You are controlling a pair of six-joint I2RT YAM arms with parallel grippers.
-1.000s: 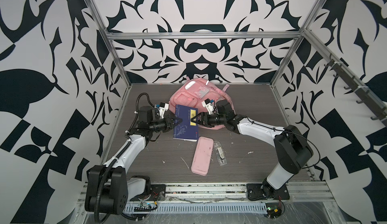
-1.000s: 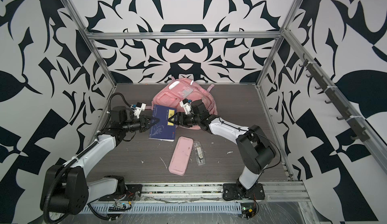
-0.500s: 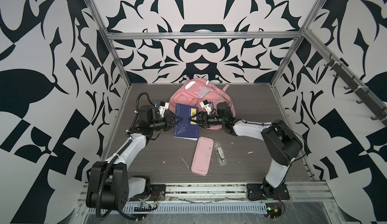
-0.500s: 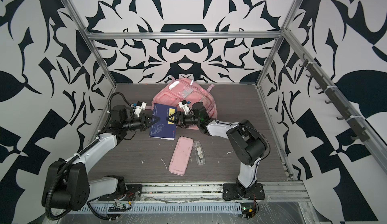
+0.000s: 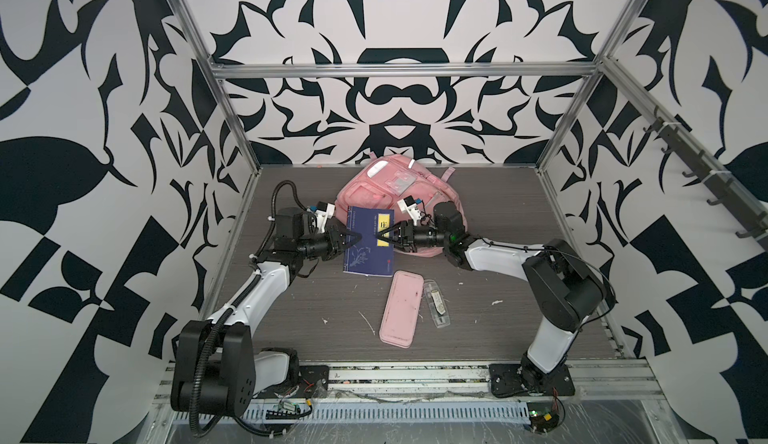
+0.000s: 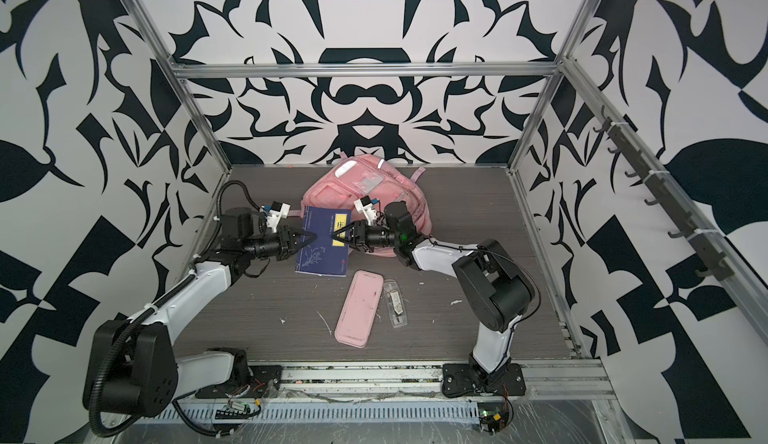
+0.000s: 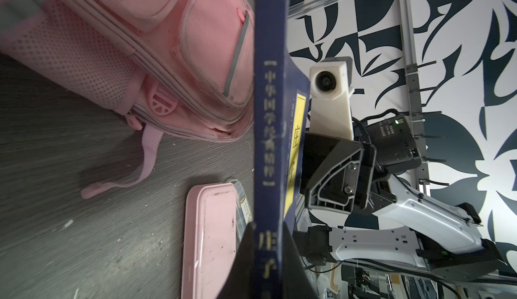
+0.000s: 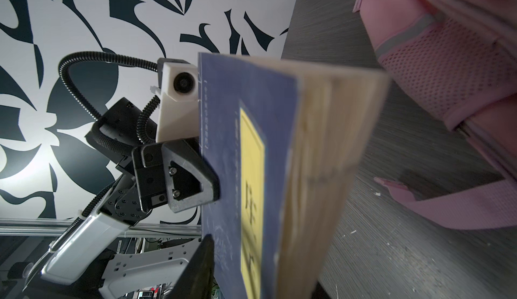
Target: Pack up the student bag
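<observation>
L claw (image 5: 356,236) is clamped tight on the spine side of blue book (image 5: 369,255); cover w/ yellow label faces up in both top views. R claw (image 5: 380,234) meets it from the opp. side, jaws astride the page edge. L wrist view shows one finger (image 7: 335,171) right at the cover, but can't tell if it pinches. Bag (image 5: 374,190) lies at back-mid of worktop (image 5: 519,221), just behind book, w/ R arm crossing its front. Nearer front, pink case (image 5: 401,309) lies flat, w/ clear box (image 5: 435,304) just beside it on the R.
</observation>
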